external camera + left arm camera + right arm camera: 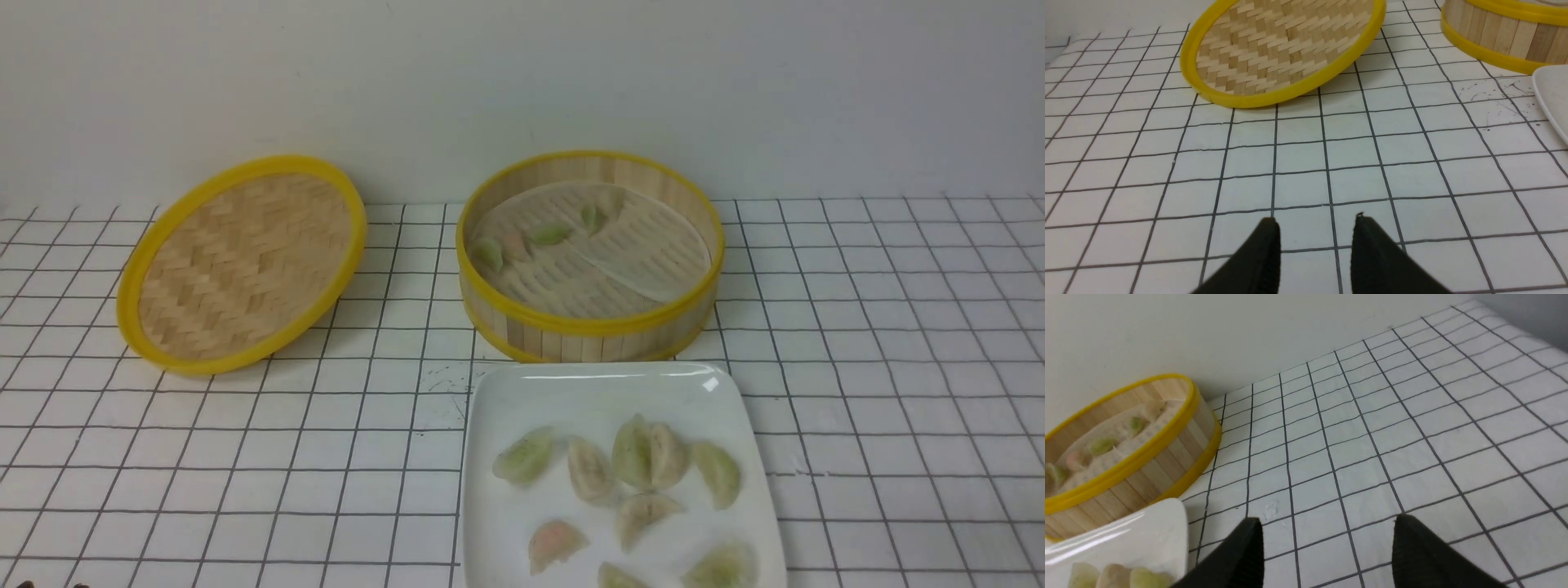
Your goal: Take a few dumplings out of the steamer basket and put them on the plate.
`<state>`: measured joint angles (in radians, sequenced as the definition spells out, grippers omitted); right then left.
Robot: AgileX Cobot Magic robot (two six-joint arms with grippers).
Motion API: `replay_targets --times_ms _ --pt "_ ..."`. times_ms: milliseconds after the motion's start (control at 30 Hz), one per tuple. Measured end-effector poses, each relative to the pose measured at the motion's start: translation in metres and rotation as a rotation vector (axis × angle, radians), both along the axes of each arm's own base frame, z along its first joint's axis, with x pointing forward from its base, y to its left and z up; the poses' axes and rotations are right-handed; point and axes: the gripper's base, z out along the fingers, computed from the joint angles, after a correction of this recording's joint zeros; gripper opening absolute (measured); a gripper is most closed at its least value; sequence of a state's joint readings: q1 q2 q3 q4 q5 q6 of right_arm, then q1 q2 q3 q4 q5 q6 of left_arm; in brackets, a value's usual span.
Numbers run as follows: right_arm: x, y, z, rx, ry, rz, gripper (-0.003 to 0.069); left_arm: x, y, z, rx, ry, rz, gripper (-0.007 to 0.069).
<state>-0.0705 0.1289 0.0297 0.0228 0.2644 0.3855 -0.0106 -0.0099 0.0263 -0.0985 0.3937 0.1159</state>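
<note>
I see the round slatted-bamboo steamer basket (589, 327) with yellow rims at the back of the gridded desk (898, 343), holding a few pale, pleated dumplings (551, 235). Just in front sits the glossy white plate (506, 400), carrying more. My left gripper (1315, 222) and right gripper (1327, 524) both have jaws spread, empty.

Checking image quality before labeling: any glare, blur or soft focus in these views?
Front view: white glare streak on the plate's far rim; dumplings in the steamer basket look soft and washed out. Left wrist view: grid sharp, left gripper fingers dark and slightly blurred. Right wrist view: glare on the plate, basket dumplings out of focus, right gripper fingers blurred.
</note>
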Motion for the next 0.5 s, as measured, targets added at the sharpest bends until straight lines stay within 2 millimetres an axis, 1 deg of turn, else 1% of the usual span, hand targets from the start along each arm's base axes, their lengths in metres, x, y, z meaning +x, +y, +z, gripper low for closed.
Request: replay_targets --times_ms 167,333,500 --pt "-0.0001 -0.0011 0.0001 -0.045 0.002 -0.002 0.0390 0.0000 0.0000 0.0000 0.000 0.000 0.000 0.0225" --pt "-0.0003 -0.0011 -0.0009 0.033 0.007 -0.020 0.0390 0.0000 0.0000 0.0000 0.000 0.000 0.000 0.0225" --pt "-0.0007 -0.0011 -0.0022 0.050 0.021 -0.025 0.0390 0.0000 0.0000 0.0000 0.000 0.000 0.000 0.0225"
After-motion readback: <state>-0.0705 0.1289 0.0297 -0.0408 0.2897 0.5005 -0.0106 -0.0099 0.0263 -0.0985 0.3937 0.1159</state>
